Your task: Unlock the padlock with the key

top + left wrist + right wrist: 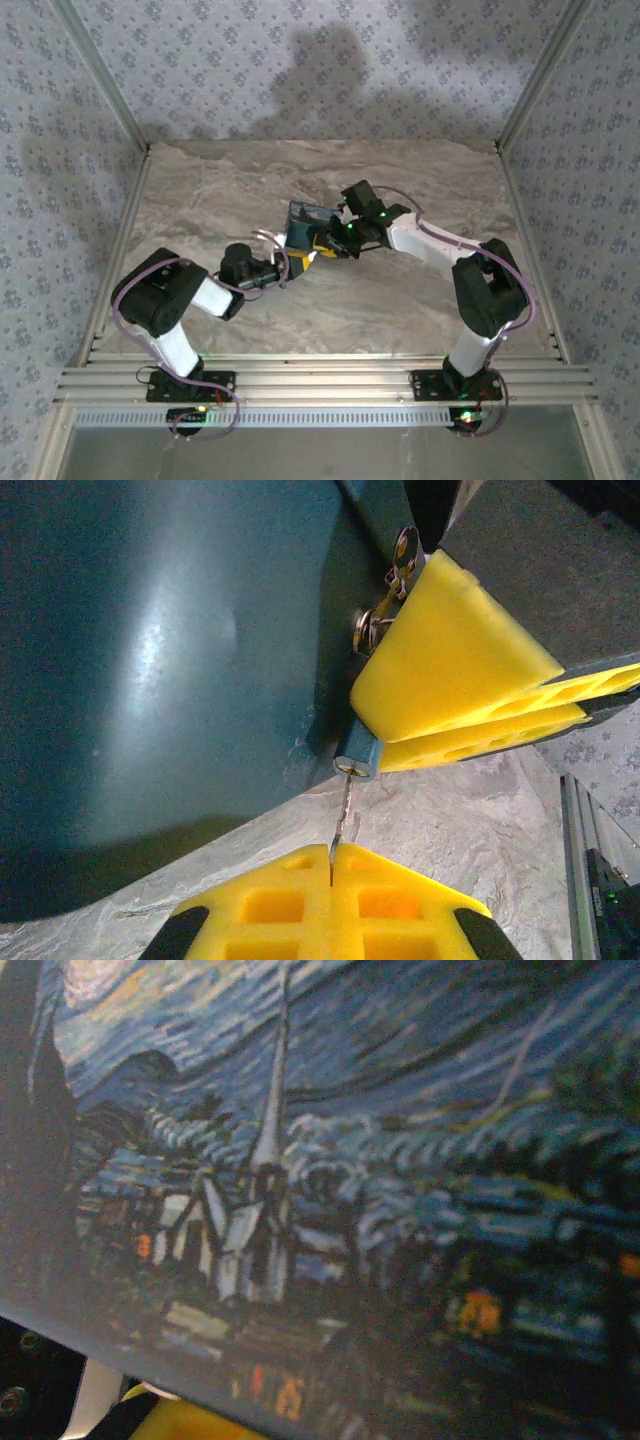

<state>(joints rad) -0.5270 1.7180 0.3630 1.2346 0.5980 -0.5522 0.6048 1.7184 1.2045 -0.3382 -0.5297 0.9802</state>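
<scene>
Padlock [303,222] sits btwn the two grippers, mid-table, w/ one arm reaching in from each side. From the left wrist cam, a large box's smooth dark-teal side looms just ahead of the left gripper [330,865], up and to the left of the fingertips. Left jaws are pressed together, pinching a thin metal key [344,810]. The blade runs straight out from the pads into the round keyhole barrel [355,765] directly in front. The key's bow is buried btwn the pads and can't be seen.

Right gripper [336,240] meets the lock from the opposite side. Its yellow fingers [450,665] lie against the keyhole end, just beside the barrel, w/ small metal rings [375,628] at the fingertip. Whether those jaws clamp the lock or only brace it can't be told. From the right wrist cam, the box's printed face, a blue swirling night sky over a village, lies very close above the fingers. Marble tabletop [450,820] shows below the barrel.

Handling, as a guess: the lock looks rigid and fairly heavy, w/ glossy sides that are likely slippery. It's best held across its sides near the keyhole end, to resist twist. The key looks thin and bendable, so turn it about the blade's own axis, w/ no side load.
</scene>
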